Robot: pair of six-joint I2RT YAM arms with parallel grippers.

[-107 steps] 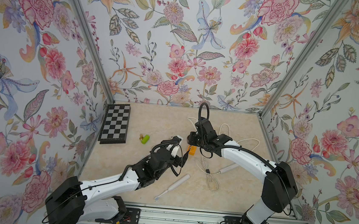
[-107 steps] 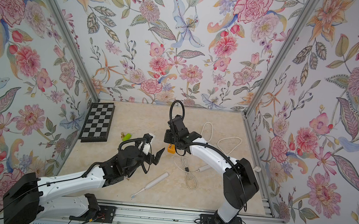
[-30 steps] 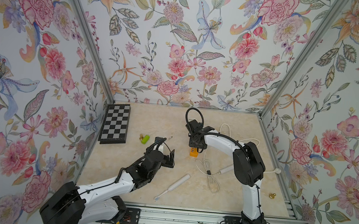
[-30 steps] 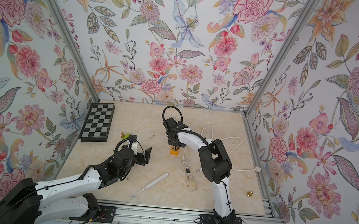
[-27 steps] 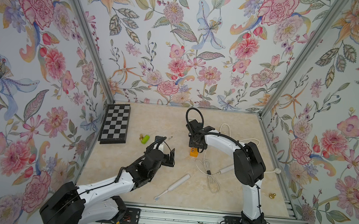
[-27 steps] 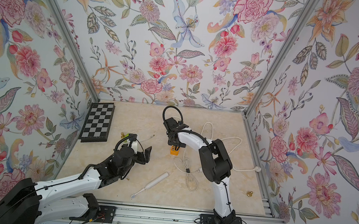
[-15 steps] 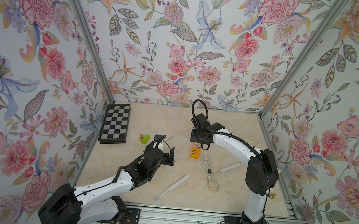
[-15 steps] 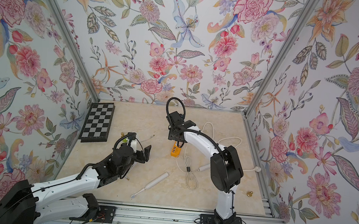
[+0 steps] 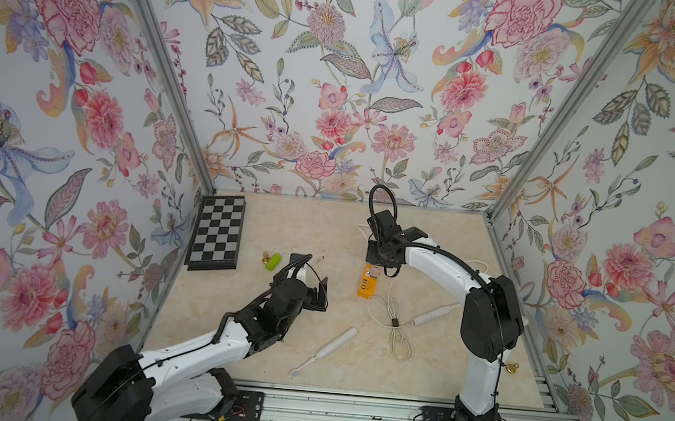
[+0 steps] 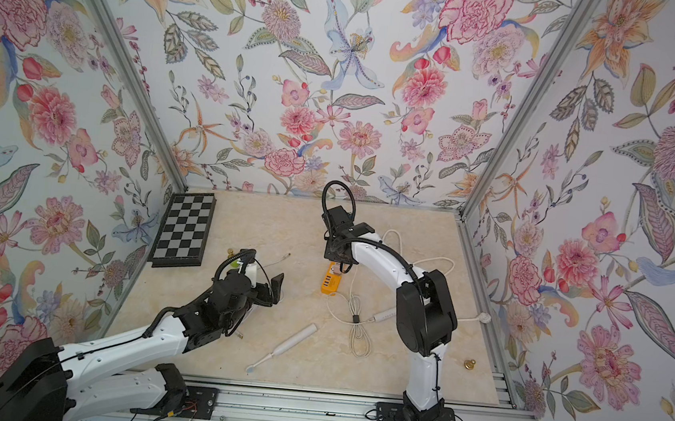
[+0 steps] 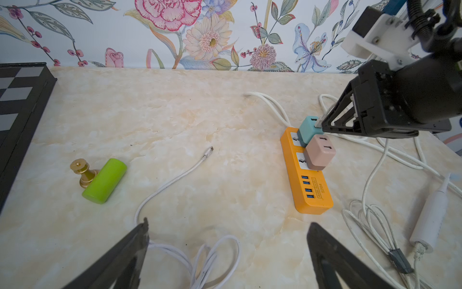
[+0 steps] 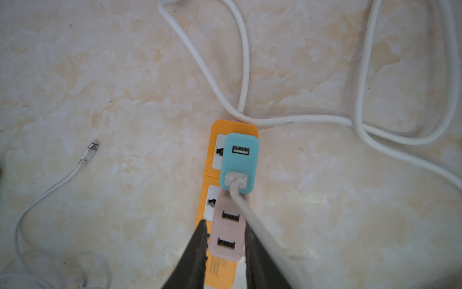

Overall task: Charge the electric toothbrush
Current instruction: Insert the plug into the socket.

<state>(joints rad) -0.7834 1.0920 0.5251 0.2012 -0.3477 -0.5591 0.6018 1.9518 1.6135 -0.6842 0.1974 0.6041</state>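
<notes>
cable (image 12: pixel 240 200) in adapter (image 12: pixel 240 160), one toothbrush (image 9: pixel 325 350) connected
your right claw (image 12: pixel 225 222) sits over the power strip (image 11: pixel 312 200), jaws narrowed, hold unclear; your left claw (image 11: pixel 227 225) gapes empty. toothbrush lies well apart from the strip, beyond its usb end.

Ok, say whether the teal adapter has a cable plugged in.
Plugged in: a white USB plug fills one teal adapter port; the other is empty.

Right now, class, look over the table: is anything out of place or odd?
A gold chess piece stands off the chessboard, beside the green cylinder. A second gold piece sits alone near the front right corner of the table. Nothing looks spilled or broken.
</notes>
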